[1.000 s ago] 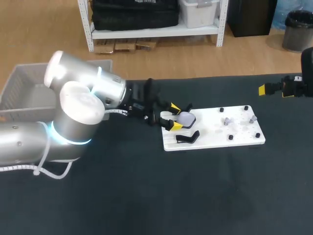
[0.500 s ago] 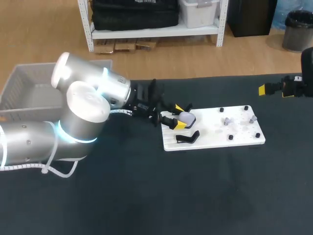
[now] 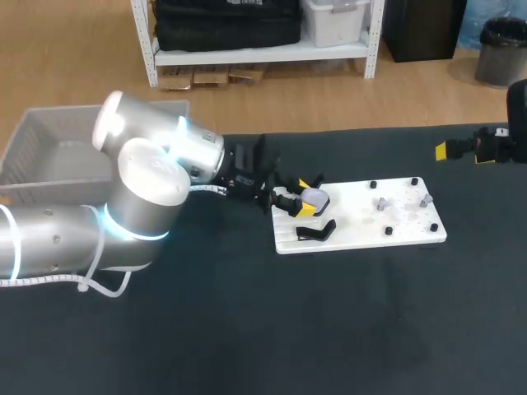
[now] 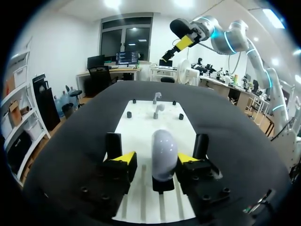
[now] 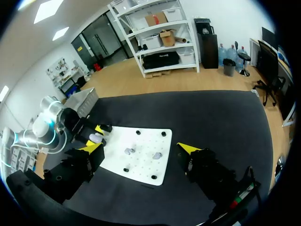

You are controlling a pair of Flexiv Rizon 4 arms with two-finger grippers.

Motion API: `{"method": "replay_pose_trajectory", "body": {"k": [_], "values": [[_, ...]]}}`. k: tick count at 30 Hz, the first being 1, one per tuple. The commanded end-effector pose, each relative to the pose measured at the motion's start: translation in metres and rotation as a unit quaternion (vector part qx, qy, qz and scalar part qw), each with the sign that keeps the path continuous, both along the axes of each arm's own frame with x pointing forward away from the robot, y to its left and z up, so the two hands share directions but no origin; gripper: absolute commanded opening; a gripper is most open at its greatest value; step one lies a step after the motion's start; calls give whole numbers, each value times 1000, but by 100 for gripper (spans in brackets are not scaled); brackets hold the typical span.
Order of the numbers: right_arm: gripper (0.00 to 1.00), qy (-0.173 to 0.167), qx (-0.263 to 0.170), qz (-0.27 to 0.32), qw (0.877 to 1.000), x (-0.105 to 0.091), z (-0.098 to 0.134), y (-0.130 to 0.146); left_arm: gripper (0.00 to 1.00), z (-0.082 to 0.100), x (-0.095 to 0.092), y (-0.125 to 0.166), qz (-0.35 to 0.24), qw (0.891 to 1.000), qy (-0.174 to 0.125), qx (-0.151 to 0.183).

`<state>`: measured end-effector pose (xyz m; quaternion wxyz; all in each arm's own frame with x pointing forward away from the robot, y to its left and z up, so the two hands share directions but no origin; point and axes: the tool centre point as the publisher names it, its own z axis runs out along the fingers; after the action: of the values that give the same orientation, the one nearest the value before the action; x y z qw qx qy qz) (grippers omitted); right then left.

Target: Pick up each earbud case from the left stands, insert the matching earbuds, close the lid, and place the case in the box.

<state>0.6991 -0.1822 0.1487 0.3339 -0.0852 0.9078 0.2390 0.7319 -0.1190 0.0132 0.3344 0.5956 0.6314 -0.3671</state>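
The pale lilac, glossy, egg-rounded earbud case (image 4: 163,150) stands upright on a small black stand (image 4: 162,184), at the end of the flat white plastic board (image 4: 141,125) nearest the left gripper (image 4: 155,162). It sits between that gripper's yellow-tipped fingers. The jaws are apart and not clamped: one finger lies against the case's side or very nearly so, while the other shows a clear gap.

The step in hand, as I judge it, is taking the grasp. Closing from this offset would likely push the case sideways on its stand, so it would be better to shift across until the gaps match. The shell looks smooth and curved — apt to squirt out of a pinch — so the pads should meet the widest part of the body, low rather than on the dome, and close slowly. The lift should then go straight up off the stand before any sideways travel.

Just beside it, a second curved black stand (image 3: 315,231) is empty and should not be swept. Two small grey earbuds (image 4: 159,109) stand further ahead among black pegs.

The right gripper (image 5: 141,155) hangs wide open, well apart from the board. The grey slatted plastic box (image 3: 49,152) waits beyond the table's left edge.
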Motion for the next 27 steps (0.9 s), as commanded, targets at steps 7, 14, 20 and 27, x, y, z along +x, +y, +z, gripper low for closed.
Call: {"method": "replay_pose_trajectory", "body": {"k": [7,14,20,27], "values": [[100,0,1,2,1000,0,0,-1,45,-5,2,0,-2,1000,1,-8],[100,0,1,2,1000,0,0,-1,36,-6,0,1,-2,1000,3,-11],[100,0,1,2,1000,0,0,-1,0,-5,-3,1,-4,1000,3,-15],[100,0,1,2,1000,0,0,-1,0,-3,-5,1,-10,1000,2,-18]]}}
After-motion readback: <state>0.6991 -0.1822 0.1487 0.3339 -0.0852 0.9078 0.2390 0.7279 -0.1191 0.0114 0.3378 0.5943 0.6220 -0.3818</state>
